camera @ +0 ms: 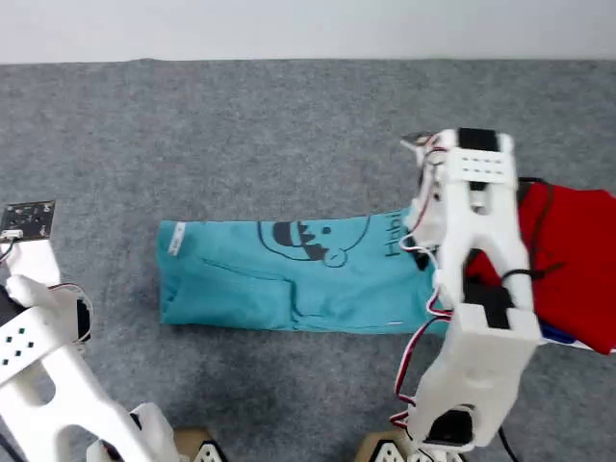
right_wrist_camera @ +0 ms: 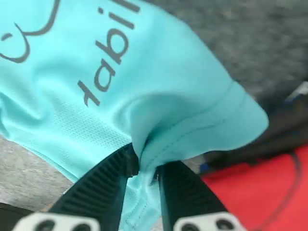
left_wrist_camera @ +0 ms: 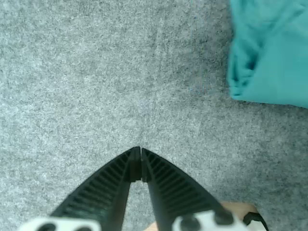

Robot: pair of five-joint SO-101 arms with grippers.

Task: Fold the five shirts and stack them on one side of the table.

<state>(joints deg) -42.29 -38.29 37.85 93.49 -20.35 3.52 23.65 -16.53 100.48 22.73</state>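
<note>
Right wrist view: puckered teal shirt (right_wrist_camera: 144,72)

Your high cam sits well above the grey table (camera: 289,115) and looks down from the arms' side, so both arm bases are at the near edge and the wall runs along the far one. It's far enough back to take in the whole teal shirt (camera: 279,274) plus part of the red shirt (camera: 577,269). Your left wrist cam looks down past the left gripper (left_wrist_camera: 140,150) at the table, fairly close, catching one end of the teal shirt. Your right wrist cam is right up against the right gripper (right_wrist_camera: 146,166), with teal cloth close in and the red shirt behind. All three share the teal shirt.
</note>
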